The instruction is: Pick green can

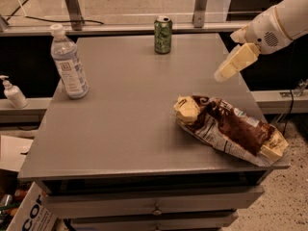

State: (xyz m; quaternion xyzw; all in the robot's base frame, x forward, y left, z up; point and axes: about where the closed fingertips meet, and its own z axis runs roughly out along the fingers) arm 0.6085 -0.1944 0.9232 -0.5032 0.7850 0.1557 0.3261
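Observation:
The green can [163,34] stands upright near the far edge of the grey table [125,109], about mid-width. It has a silver top rim and pale markings. My gripper [222,74] comes in from the upper right on a white arm [279,25]. Its pale fingers [236,61] point down and left over the table's right side, well to the right of the can and nearer to me than it. It holds nothing.
A clear water bottle [69,64] with a blue-white label stands at the table's left. A brown and white snack bag [231,129] lies at the front right, below the gripper. A soap dispenser [13,93] stands off the table's left edge.

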